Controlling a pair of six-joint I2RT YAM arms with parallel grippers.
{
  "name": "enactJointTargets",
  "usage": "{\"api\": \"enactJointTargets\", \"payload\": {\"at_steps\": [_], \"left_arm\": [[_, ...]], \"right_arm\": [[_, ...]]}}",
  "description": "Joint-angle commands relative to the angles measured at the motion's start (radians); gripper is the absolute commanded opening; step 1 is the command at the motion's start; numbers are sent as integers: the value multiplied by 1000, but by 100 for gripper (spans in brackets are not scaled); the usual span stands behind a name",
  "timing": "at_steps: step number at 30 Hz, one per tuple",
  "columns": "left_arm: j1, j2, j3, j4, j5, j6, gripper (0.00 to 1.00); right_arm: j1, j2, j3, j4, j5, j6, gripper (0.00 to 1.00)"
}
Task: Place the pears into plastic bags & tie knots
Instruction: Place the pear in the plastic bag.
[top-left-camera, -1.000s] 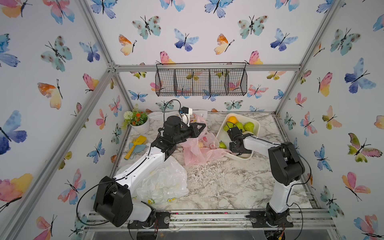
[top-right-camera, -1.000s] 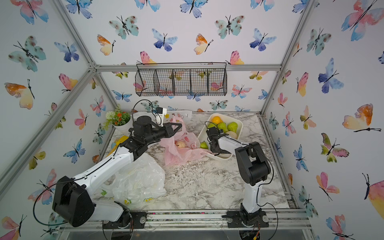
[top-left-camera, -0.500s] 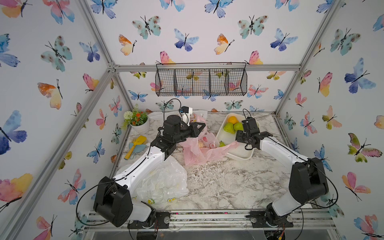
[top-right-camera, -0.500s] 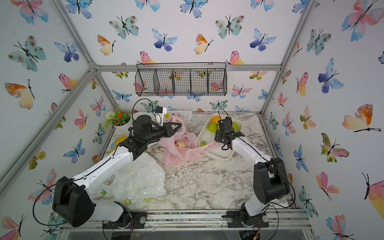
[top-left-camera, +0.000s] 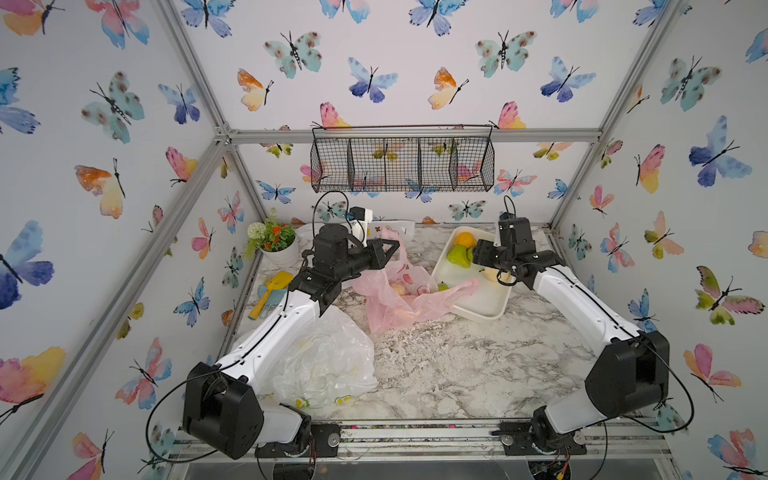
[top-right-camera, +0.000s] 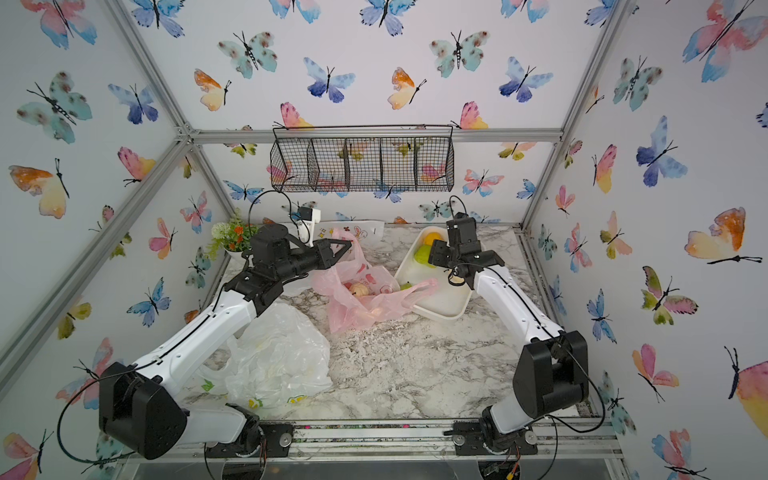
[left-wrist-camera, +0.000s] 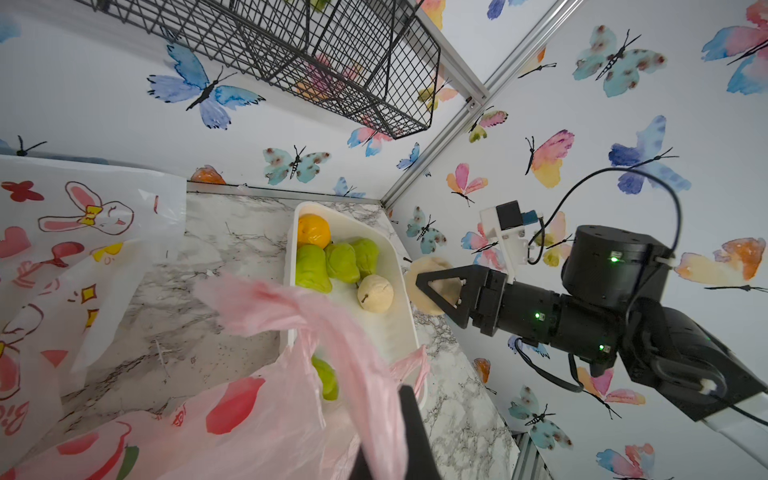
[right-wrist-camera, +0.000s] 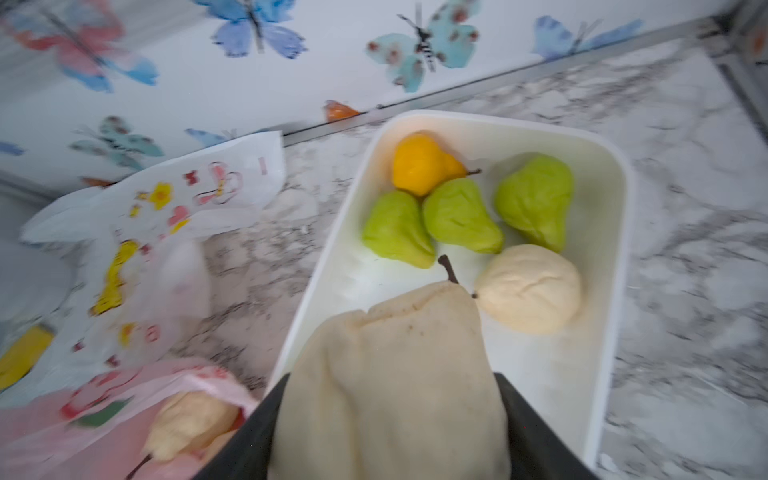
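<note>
Two arms reach over a marble surface (top-left-camera: 457, 365). The right gripper (right-wrist-camera: 392, 380) is partly closed on a cream pear (right-wrist-camera: 395, 332), with a finger pressing each side, and holds it in the air above a white tray (right-wrist-camera: 615, 199) at the back right. In the tray lie three green pears (right-wrist-camera: 459, 216), an orange pear (right-wrist-camera: 419, 164) and a second cream pear (right-wrist-camera: 530, 289), all close together at its far end. The left gripper (top-left-camera: 395, 248) is fully closed on one handle of the pink bag (top-left-camera: 399, 303) and lifts that handle off the surface. The bag slumps beside the tray, and its other handle is draped over the tray's near rim. A third cream pear (top-right-camera: 358, 289) sits inside the pink bag. A white bag with yellow print (top-left-camera: 328, 361) lies crumpled at the front left, partly under the left arm. A white bag with cartoon drawings (left-wrist-camera: 83, 216) lies flat against the back wall.
</note>
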Motion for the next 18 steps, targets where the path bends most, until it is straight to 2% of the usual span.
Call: {"api": "enactJointTargets", "payload": {"at_steps": [1,3,7,10,14,16,18], "left_arm": [[-4,16,27,16,17,1,0],[-4,23,36,16,15,2,0],[-4,29,59,2,-29,17,0],[-6,39,70,2,-23,15,0],[-15,49,66,11,-25,9,0],[-16,45,58,13,-29,9,0],[-16,38,46,17,-35,10,0]], "right_arm": [[121,-21,11,74,-220,113,57],[153,-1,-52,187,-309,202,57],[206,121,-109,300,-388,276,58],[249,215,-62,314,-346,298,62],[298,310,78,208,-294,267,76],[303,308,113,140,-268,242,86],[303,261,101,92,-199,228,89]]}}
